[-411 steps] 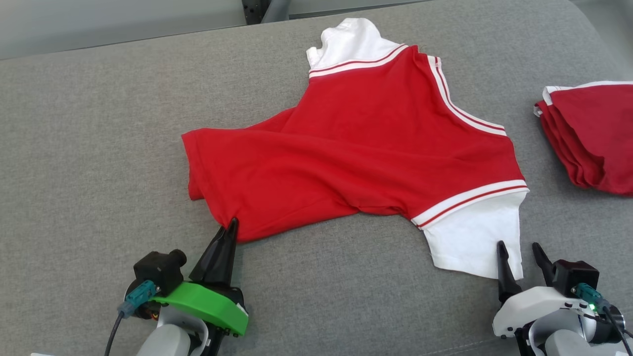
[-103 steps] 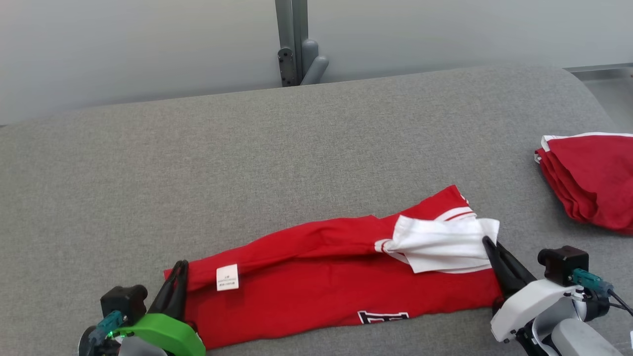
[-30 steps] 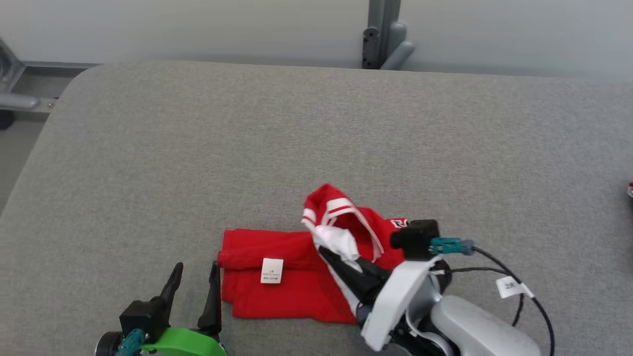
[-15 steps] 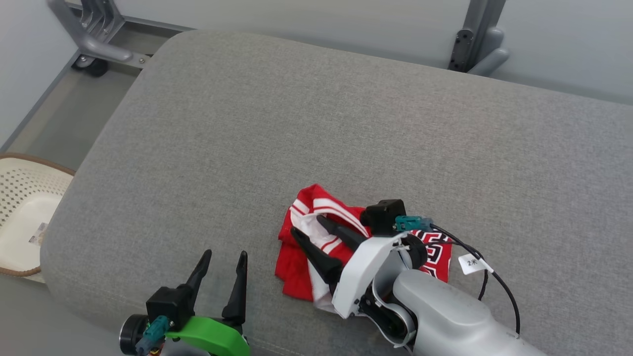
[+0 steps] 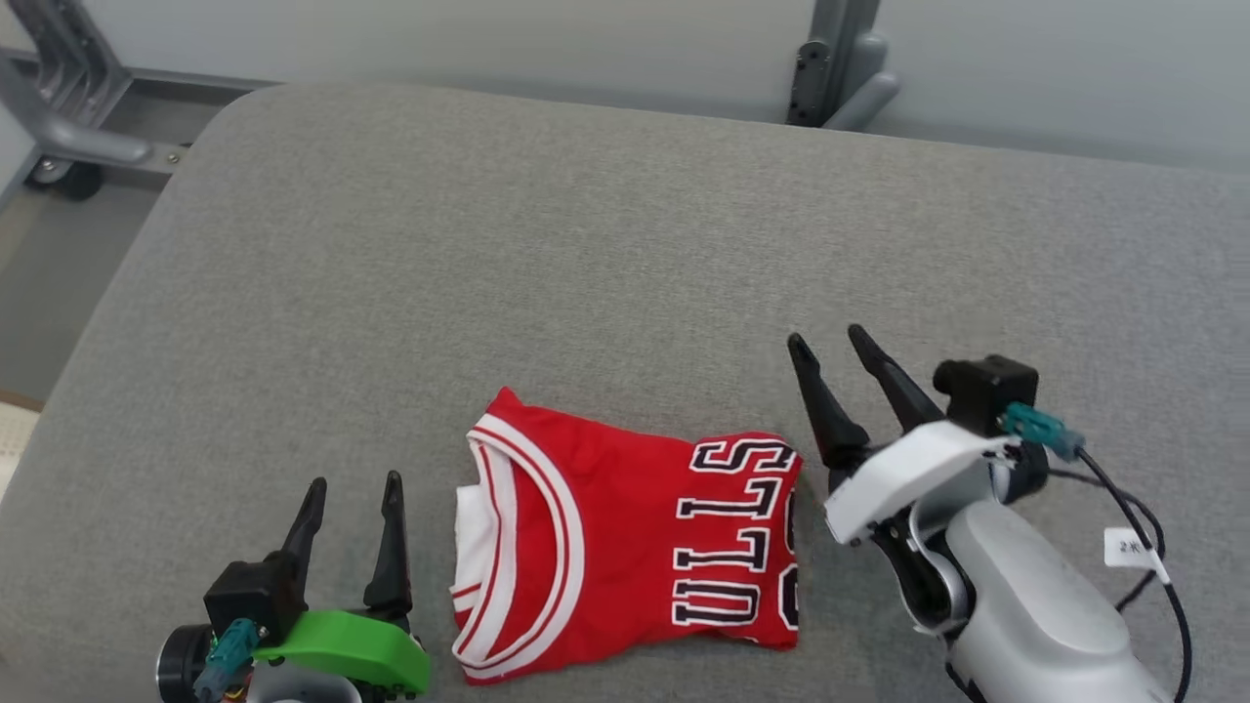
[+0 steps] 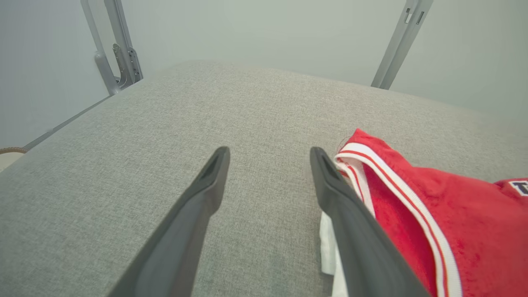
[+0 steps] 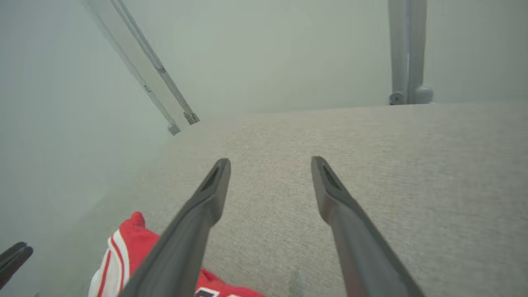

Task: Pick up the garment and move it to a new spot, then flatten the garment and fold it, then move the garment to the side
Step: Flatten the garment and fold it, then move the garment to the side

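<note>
Head view: a red jersey [image 5: 625,547] lies folded into a compact, roughly square packet on a grey upholstered cushion [image 5: 488,244].
Jersey, left end: a curved neckline trimmed in white and red stripes, with a bit of white fabric showing under it.
Jersey, right half: black letters with white edging, "ULLS", running sideways across the top layer.
Left gripper [image 5: 354,480]: just beside the jersey's neckline end, fingers spread apart with nothing between them.
Left wrist view: the finger [image 6: 350,222] nearer the jersey overlaps its striped edge in the picture; whether they touch cannot be told. Bare cushion shows in the gap between the two fingers.
Right gripper [image 5: 826,338]: just off the jersey's lettered end and a little beyond its far corner, clear of the cloth, fingers parted and empty.
Right wrist view: one striped corner of the jersey shows low on the left behind the near finger, and bare cushion lies between the fingers.
Beyond the jersey: a grey metal post [image 5: 830,59] stands past the cushion's far edge, against a pale wall.
Far left of the jersey: a grey tubular frame [image 5: 59,127] on a castor sits off the cushion's corner.
</note>
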Tool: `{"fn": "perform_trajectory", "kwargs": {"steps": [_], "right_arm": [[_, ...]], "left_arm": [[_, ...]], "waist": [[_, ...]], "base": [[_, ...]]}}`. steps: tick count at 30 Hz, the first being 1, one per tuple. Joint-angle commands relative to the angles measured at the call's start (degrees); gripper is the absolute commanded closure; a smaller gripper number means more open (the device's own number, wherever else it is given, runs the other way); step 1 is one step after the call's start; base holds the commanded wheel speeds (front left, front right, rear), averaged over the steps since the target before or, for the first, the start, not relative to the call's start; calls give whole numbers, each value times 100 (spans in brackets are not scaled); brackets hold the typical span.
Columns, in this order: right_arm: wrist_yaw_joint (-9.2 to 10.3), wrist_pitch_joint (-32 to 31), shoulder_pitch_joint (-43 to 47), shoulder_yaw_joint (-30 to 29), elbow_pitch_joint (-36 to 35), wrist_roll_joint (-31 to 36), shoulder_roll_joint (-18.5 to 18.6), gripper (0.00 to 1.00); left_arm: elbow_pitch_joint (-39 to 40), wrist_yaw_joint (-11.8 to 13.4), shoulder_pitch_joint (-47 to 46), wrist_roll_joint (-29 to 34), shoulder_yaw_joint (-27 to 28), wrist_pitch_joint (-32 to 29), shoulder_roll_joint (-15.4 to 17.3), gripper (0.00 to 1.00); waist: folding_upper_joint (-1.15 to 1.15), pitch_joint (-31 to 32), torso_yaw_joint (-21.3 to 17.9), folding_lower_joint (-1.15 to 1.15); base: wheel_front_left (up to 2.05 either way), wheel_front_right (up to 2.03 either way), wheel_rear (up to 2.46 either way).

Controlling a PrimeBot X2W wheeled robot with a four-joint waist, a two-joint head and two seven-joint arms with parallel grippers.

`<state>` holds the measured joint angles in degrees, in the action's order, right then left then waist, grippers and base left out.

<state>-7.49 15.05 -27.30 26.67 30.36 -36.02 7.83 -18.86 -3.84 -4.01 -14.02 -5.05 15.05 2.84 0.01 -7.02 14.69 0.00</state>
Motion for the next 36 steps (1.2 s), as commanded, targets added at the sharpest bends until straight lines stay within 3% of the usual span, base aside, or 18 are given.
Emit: {"fn": "perform_trajectory", "kwargs": {"steps": [1,9,15,23,36], "right_arm": [[1,13,263,-255,-96,282,-2,0],[1,14,1473,-1678,-577,1307,-147,0],[1,15,2005,-2279,-857,1747,-308,0],[1,14,2279,-2426,-1322,2325,-398,0],[1,15,2403,-2343,-1443,2480,-469,0]], "left_arm": [[21,0,24,57,75,13,14,0],[26,-35,119,189,480,14,18,0],[23,-60,248,246,711,14,17,0],[-7,-56,491,379,877,14,18,0],[123,-31,669,389,942,14,17,0]], "waist": [[-1,148,-536,0],[-1,234,-1127,0],[-1,324,-1401,0],[-1,577,-1547,0],[-1,696,-1521,0]], "base": [[0,0,0],[0,0,0],[0,0,0],[0,0,0],[0,0,0]]}}
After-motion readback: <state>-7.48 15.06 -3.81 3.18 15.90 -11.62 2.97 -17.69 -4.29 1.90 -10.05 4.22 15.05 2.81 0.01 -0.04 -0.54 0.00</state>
